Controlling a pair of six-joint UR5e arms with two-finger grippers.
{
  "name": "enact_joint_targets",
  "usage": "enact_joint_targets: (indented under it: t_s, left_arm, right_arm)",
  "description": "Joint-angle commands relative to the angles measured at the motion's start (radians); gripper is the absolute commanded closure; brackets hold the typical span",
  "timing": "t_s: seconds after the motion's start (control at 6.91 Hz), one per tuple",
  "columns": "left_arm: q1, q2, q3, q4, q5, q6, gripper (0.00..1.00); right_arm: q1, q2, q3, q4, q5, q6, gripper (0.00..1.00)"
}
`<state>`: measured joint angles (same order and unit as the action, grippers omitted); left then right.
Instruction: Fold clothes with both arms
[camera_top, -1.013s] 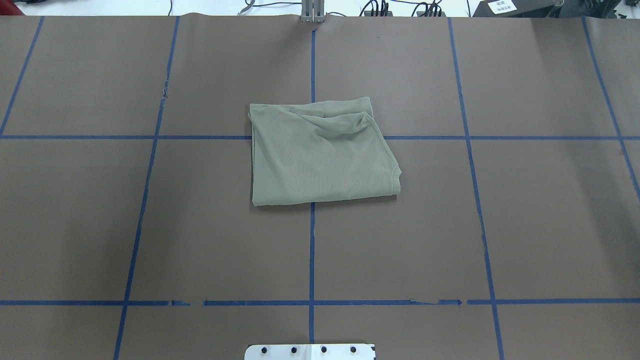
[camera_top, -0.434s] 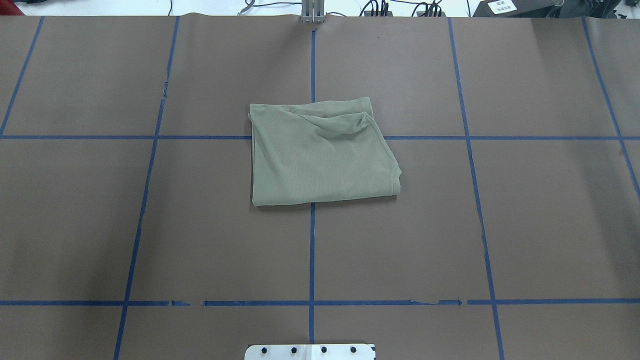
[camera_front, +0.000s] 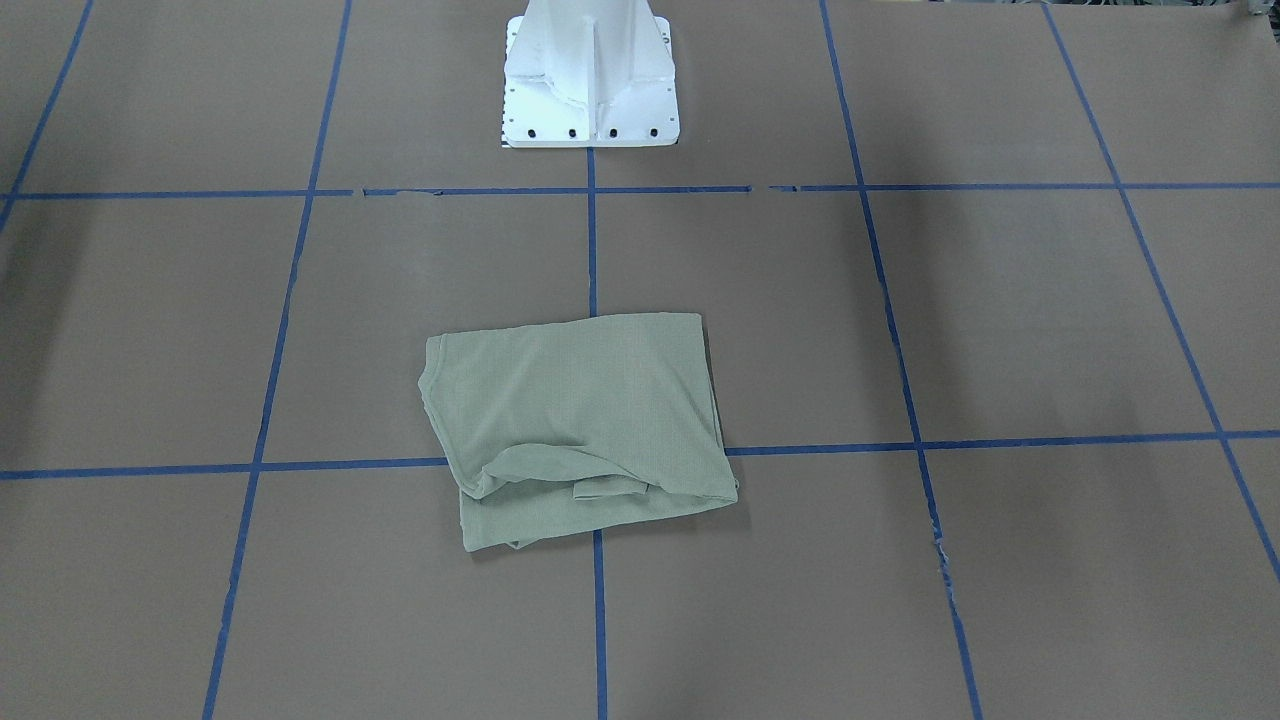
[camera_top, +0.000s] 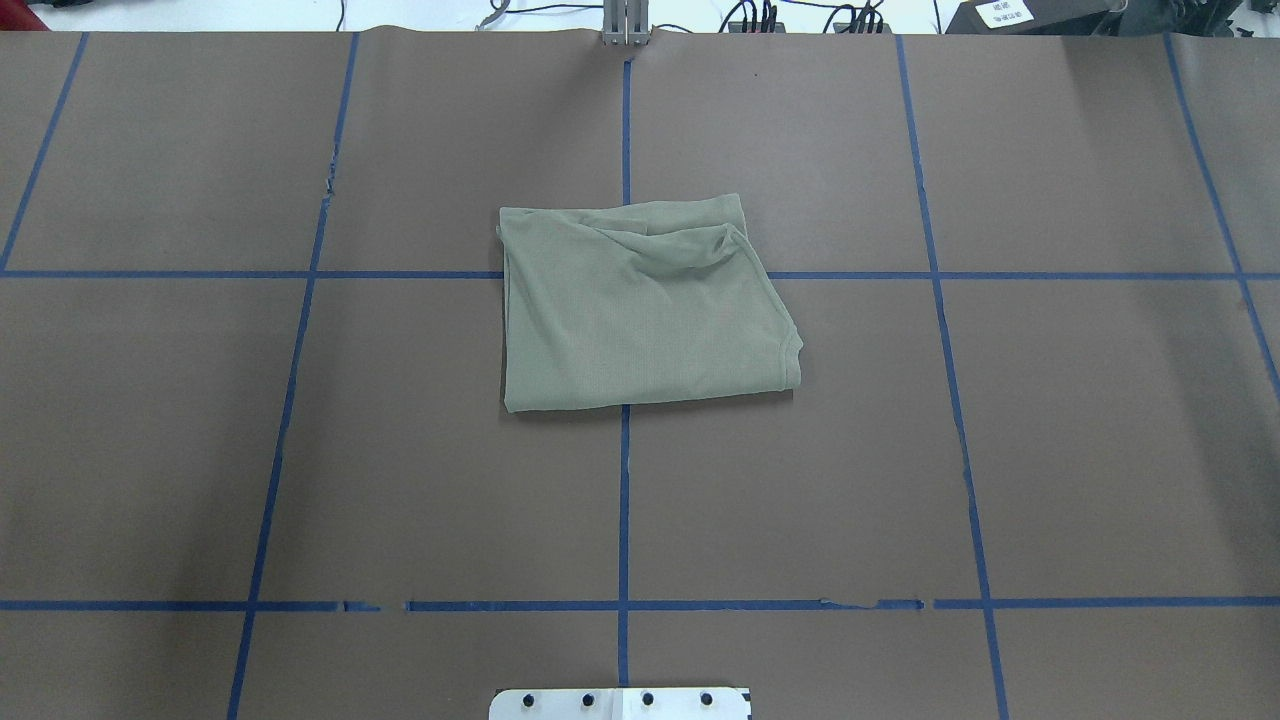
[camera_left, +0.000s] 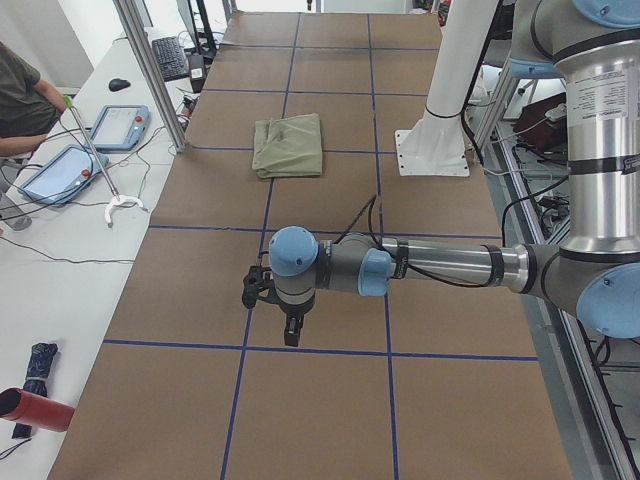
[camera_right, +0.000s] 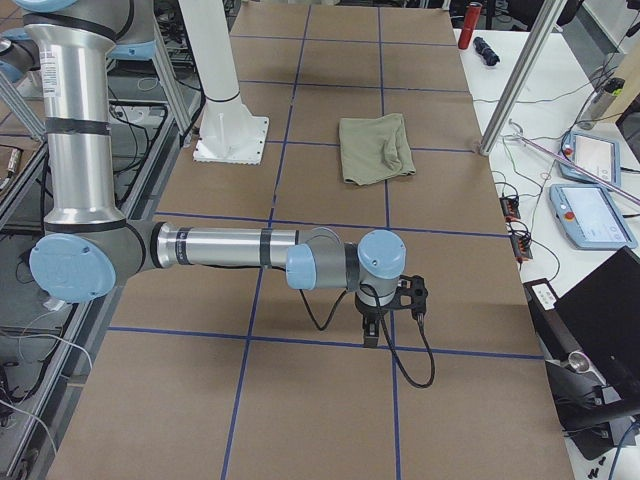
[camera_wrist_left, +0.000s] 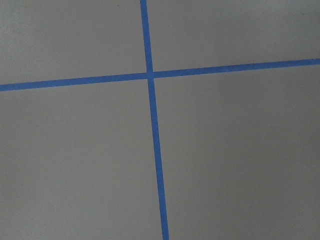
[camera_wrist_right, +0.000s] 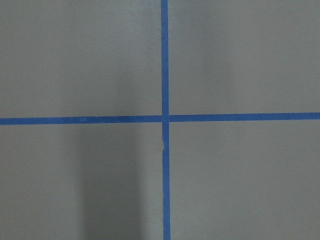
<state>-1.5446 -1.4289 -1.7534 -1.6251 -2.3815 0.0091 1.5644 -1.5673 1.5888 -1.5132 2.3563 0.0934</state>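
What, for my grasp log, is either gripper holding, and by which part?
Nothing. The shirt lies untouched on the table; the left gripper and right gripper hang well away from it.

Open table round the shirt (camera_top: 640, 320)
Bare table (camera_top: 1000, 450) borders the shirt on every side; the white pedestal (camera_front: 590, 80), the left arm (camera_left: 430, 265) and the right arm (camera_right: 220, 245) stand well apart from it.

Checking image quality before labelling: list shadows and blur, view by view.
Overhead exterior: even light, sage-green folded knit shirt sharp, thin shadow under its near edge. Right wrist: dark vertical shadow band on the brown paper table cover. Left wrist: evenly lit.
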Motion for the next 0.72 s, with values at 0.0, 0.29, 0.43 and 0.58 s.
enact_joint_targets:
  t_s: [0.0,0.29,0.43,0.58]
  left_arm:
    - [0.001,-0.001,0.031,-0.004,0.111,0.002,0.0]
    - [0.001,-0.008,0.014,-0.002,0.136,0.003,0.0]
    - [0.001,-0.008,0.015,-0.001,0.13,0.006,0.0]
    - [0.003,-0.008,0.028,0.001,0.134,0.008,0.0]
  right_arm:
    - [0.026,-0.002,0.002,-0.002,0.003,0.002,0.0]
    - [0.031,-0.005,0.002,-0.002,0.033,0.002,0.0]
    - [0.034,-0.01,0.002,-0.002,0.038,0.002,0.0]
    - [0.034,-0.011,0.002,-0.002,0.041,0.002,0.0]
